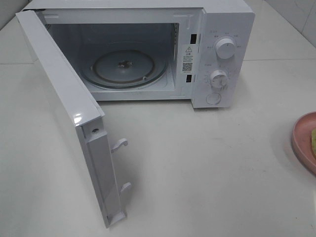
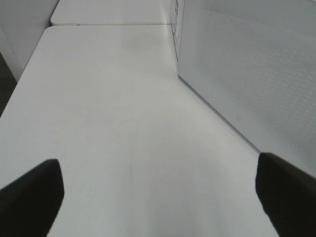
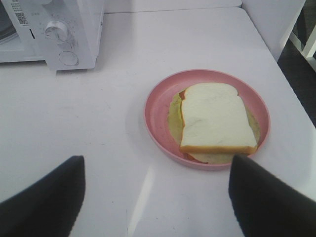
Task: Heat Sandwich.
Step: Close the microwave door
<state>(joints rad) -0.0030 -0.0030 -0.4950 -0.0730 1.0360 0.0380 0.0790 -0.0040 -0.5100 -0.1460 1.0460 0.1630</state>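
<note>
The sandwich, white bread with a tan crust and pale green filling, lies on a round pink plate on the white table. In the high view only the plate's edge and a sliver of the sandwich show at the far right. My right gripper is open, its dark fingers apart just short of the plate, holding nothing. My left gripper is open and empty over bare table, beside the outer face of the microwave door. Neither gripper shows in the high view.
The white microwave stands at the back with its door swung wide open toward the front left. Its glass turntable is bare. Two knobs are on its right panel. The table edge runs close to the right of the plate.
</note>
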